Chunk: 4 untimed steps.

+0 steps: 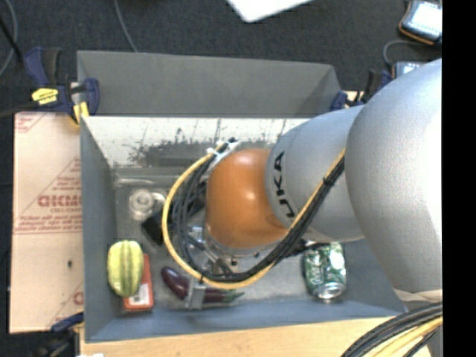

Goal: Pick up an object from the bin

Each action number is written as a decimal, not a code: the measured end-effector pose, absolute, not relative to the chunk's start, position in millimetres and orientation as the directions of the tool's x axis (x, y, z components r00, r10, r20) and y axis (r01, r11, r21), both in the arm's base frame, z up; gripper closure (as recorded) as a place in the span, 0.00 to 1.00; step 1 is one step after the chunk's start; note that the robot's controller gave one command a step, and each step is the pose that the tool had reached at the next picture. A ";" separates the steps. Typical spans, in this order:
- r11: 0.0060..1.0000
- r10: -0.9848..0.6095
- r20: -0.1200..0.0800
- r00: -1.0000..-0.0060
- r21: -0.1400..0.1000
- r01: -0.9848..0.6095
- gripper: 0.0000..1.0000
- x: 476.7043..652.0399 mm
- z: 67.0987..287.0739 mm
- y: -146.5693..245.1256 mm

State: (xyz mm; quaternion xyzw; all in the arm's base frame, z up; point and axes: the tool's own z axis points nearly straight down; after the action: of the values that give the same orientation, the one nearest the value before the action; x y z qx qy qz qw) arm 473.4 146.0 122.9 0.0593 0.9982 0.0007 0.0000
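Currently the arm is reaching into the grey bin point(97, 199) from the right, its orange wrist cover point(234, 199) ringed by looped cables point(172, 207). The hand point(198, 294) sits low by the wall at the view's lower edge, over a dark purple aubergine point(175, 280) with a green stem; whether it is spread or closed, cannot tell. Left of it lies a yellow-green starfruit point(125, 268), partly on an orange block point(140, 300). A clear glass piece point(141, 201) lies further back. A green can point(325, 271) lies at the lower right.
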 end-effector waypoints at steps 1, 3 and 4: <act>0.989 0.150 -0.003 -0.989 0.002 0.150 0.00 473.5 93.3 133.9; 0.987 0.160 -0.001 -0.987 0.003 0.160 1.00 476.6 70.1 127.1; 0.987 0.161 -0.002 -0.987 0.003 0.161 1.00 476.6 70.6 127.1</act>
State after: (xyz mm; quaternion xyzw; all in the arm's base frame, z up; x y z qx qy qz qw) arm 476.6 127.1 70.6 0.0808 0.9967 0.0014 0.0010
